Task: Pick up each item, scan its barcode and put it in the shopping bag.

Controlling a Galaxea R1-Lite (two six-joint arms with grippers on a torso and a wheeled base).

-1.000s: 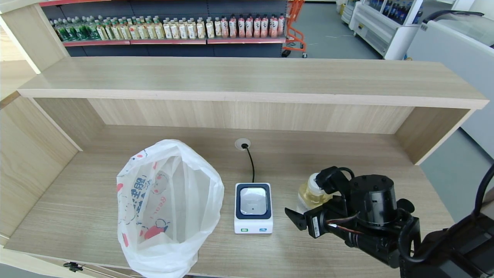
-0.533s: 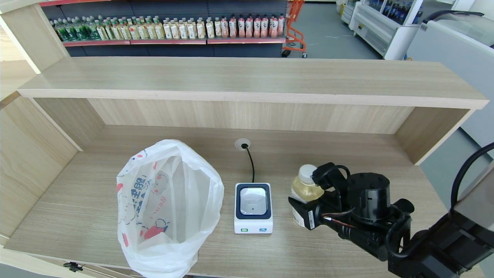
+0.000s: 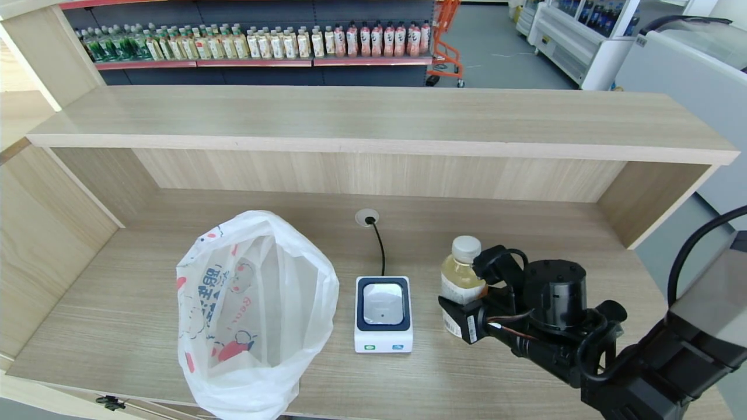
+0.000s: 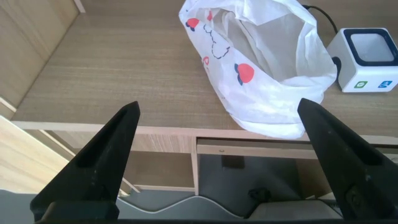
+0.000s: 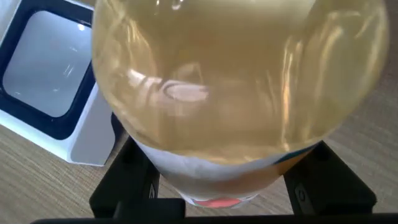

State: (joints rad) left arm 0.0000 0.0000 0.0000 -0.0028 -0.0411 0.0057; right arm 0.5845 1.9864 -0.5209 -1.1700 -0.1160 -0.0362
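A bottle (image 3: 460,279) of pale yellow drink with a white cap stands upright just right of the scanner (image 3: 383,314). My right gripper (image 3: 468,294) is shut on the bottle's lower body, coming from the right. In the right wrist view the bottle (image 5: 236,81) looms close, with the gripper (image 5: 227,186) clasping it and the scanner (image 5: 43,81) beside it. The white printed shopping bag (image 3: 257,309) stands open left of the scanner. My left gripper (image 4: 219,109) hangs open below the counter's front edge, in front of the bag (image 4: 261,62), holding nothing.
A black cable runs from the scanner back to a grommet (image 3: 367,218). A raised counter ledge (image 3: 373,116) and wooden side walls enclose the worktop. Bare wood lies left of the bag and right of the bottle. A drawer front (image 4: 261,162) sits under the counter edge.
The bottle has come from tilted to upright and shifted slightly left toward the scanner, with my right gripper closing in around it. Bag and scanner have not moved.
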